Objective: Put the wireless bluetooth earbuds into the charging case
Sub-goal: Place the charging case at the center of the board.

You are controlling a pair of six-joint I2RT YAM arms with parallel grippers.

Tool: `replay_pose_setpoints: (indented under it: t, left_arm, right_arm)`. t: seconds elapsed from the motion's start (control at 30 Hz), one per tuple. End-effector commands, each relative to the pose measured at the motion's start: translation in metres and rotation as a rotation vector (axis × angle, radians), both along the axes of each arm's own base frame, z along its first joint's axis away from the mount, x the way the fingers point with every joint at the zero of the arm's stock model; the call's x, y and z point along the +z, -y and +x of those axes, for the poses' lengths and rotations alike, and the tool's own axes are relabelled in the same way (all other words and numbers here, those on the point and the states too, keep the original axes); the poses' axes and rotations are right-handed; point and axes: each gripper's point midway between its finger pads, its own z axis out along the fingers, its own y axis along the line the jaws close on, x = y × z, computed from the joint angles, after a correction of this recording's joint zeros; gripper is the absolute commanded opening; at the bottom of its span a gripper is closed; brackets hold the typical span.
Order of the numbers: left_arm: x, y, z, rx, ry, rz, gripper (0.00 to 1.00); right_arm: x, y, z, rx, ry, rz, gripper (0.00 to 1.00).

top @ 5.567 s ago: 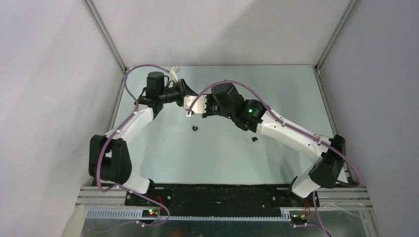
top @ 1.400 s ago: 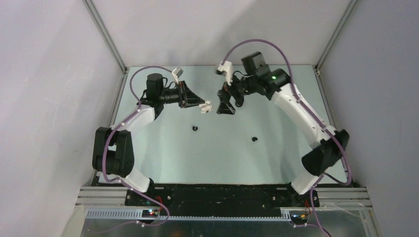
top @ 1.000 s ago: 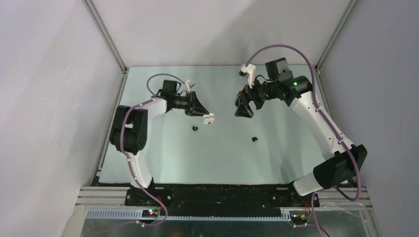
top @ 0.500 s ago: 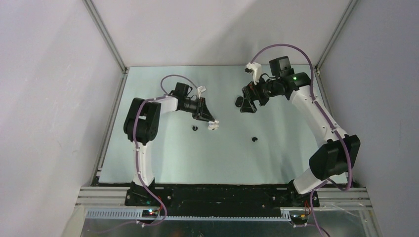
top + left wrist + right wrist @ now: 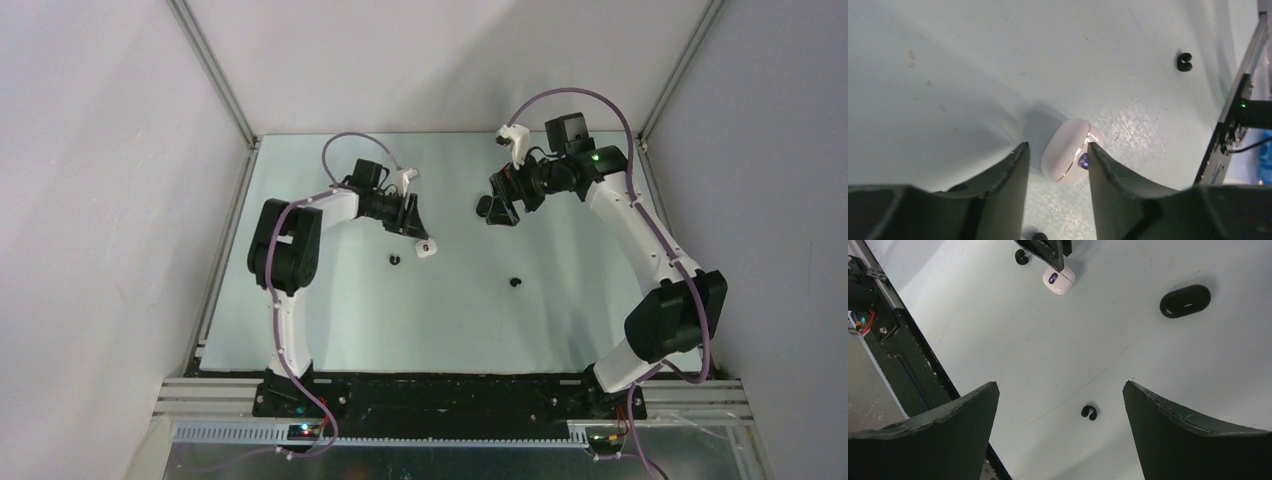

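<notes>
A white charging case (image 5: pixel 1070 157), lid shut and a small blue light on its front, lies on the table just beyond the tips of my left gripper (image 5: pixel 1057 145). The jaws stand apart on either side of it, so the gripper is open. The top view shows the case (image 5: pixel 427 249) under the left gripper (image 5: pixel 419 234). Two black earbuds (image 5: pixel 394 261) (image 5: pixel 515 283) lie loose on the table. My right gripper (image 5: pixel 1059 387) hangs wide open and empty, high over one black earbud (image 5: pixel 1089 412). No white earbuds show.
A black charging case (image 5: pixel 1185 300), shut, lies at the back near the right gripper (image 5: pixel 500 208). The black base rail (image 5: pixel 908 345) runs along the near table edge. Grey walls close in the table (image 5: pixel 560 330) on three sides.
My left gripper brought the white case down from mid-air to the table and its jaws have come apart. The right arm drew back to the far right.
</notes>
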Motion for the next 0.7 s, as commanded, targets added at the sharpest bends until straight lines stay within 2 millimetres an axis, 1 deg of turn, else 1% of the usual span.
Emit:
replay_pose_setpoints:
  t: [0.0, 0.03, 0.07, 0.1, 0.13, 0.17, 0.2, 0.23, 0.27, 0.3, 0.33, 0.37, 0.4, 0.43, 0.47, 0.5, 0.53, 0.57, 0.6, 0.63, 0.67]
  left_arm:
    - [0.050, -0.013, 0.032, 0.000, 0.287, 0.080, 0.56]
    - [0.054, -0.016, 0.035, 0.010, 0.310, 0.094, 0.58]
    - [0.065, -0.019, 0.037, 0.021, 0.336, 0.096, 0.64]
    - [0.069, -0.022, 0.039, 0.033, 0.352, 0.109, 0.67]
    - [0.081, -0.026, 0.041, 0.051, 0.383, 0.117, 0.70]
    - [0.086, -0.029, 0.041, 0.058, 0.395, 0.125, 0.70]
    - [0.099, -0.034, 0.044, 0.080, 0.427, 0.141, 0.71]
    - [0.106, -0.038, 0.044, 0.091, 0.440, 0.156, 0.70]
    - [0.122, -0.045, 0.047, 0.126, 0.480, 0.184, 0.70]
    - [0.130, -0.050, 0.047, 0.146, 0.493, 0.203, 0.69]
    - [0.147, -0.058, 0.047, 0.185, 0.528, 0.235, 0.69]
    - [0.162, -0.063, 0.049, 0.209, 0.563, 0.250, 0.69]
    - [0.182, -0.073, 0.048, 0.251, 0.609, 0.282, 0.69]
    - [0.196, -0.078, 0.049, 0.279, 0.643, 0.295, 0.69]
    - [0.220, -0.089, 0.048, 0.337, 0.697, 0.319, 0.69]
    - [0.230, -0.095, 0.048, 0.368, 0.715, 0.332, 0.69]
    - [0.245, -0.106, 0.046, 0.431, 0.741, 0.358, 0.69]
    - [0.249, -0.112, 0.043, 0.455, 0.742, 0.372, 0.72]
    - [0.248, -0.119, 0.038, 0.482, 0.729, 0.399, 0.73]
    - [0.247, -0.122, 0.034, 0.485, 0.725, 0.412, 0.73]
    - [0.236, -0.125, 0.027, 0.459, 0.693, 0.443, 0.72]
  right_arm:
    - [0.006, -0.002, 0.014, -0.009, 0.039, 0.013, 0.99]
    - [0.003, -0.003, 0.016, -0.012, 0.031, 0.014, 0.99]
    - [0.003, -0.004, 0.020, -0.014, 0.037, 0.019, 0.99]
    - [-0.001, -0.006, 0.023, -0.024, 0.022, 0.021, 0.99]
    - [-0.002, -0.007, 0.029, -0.035, 0.027, 0.025, 0.99]
    - [-0.010, -0.006, 0.035, -0.068, 0.001, 0.015, 0.99]
    - [-0.009, -0.007, 0.044, -0.091, 0.014, 0.016, 0.99]
    - [-0.018, -0.004, 0.056, -0.145, 0.000, -0.002, 0.98]
    - [-0.019, -0.002, 0.065, -0.174, 0.005, -0.009, 0.98]
    - [-0.031, 0.003, 0.079, -0.231, -0.003, -0.039, 0.96]
    - [-0.040, 0.004, 0.088, -0.262, -0.018, -0.051, 0.95]
    - [-0.043, 0.008, 0.098, -0.293, -0.004, -0.070, 0.92]
    - [-0.050, 0.007, 0.106, -0.301, -0.011, -0.078, 0.91]
    - [-0.054, 0.007, 0.112, -0.305, -0.006, -0.085, 0.88]
    - [-0.061, 0.005, 0.119, -0.306, -0.012, -0.094, 0.87]
    - [-0.062, 0.006, 0.125, -0.317, -0.003, -0.100, 0.85]
    - [-0.073, 0.006, 0.130, -0.322, -0.023, -0.111, 0.84]
    - [-0.074, 0.005, 0.135, -0.326, -0.016, -0.113, 0.82]
    - [-0.086, 0.005, 0.138, -0.327, -0.034, -0.124, 0.81]
    - [-0.089, 0.006, 0.144, -0.335, -0.028, -0.128, 0.78]
    - [-0.102, 0.008, 0.148, -0.366, -0.051, -0.146, 0.77]
